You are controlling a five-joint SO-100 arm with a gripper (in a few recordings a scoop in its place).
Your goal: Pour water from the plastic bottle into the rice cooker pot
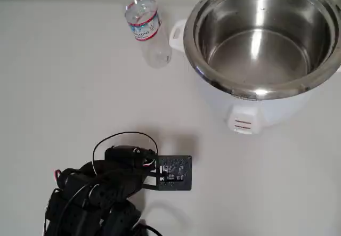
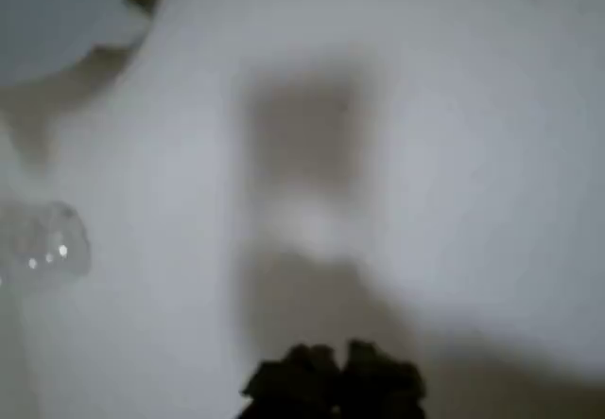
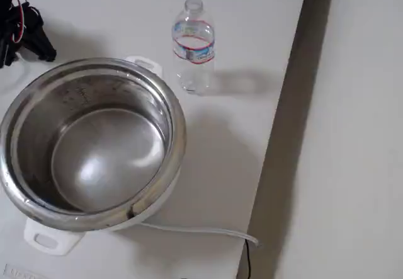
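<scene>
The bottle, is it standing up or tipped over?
Standing upright: the bottle rests on its base, neck up, on the table beside the pot.

The plastic bottle point(image 1: 144, 25) at eleven o'clock in the overhead view is clear, glossy, ribbed plastic with a smooth printed label band in red, white and blue. The rice cooker pot point(image 1: 261, 39) at one o'clock is bright polished metal, mirror-like inside, its rolled rim catching highlights. The cooker body point(image 1: 250, 116) around it is smooth white plastic with a soft sheen. The table point(image 1: 64, 103) is a matt, even white surface. The arm point(image 1: 106, 193) at seven o'clock is matt black plastic with thin, shiny-sheathed wires.
</scene>
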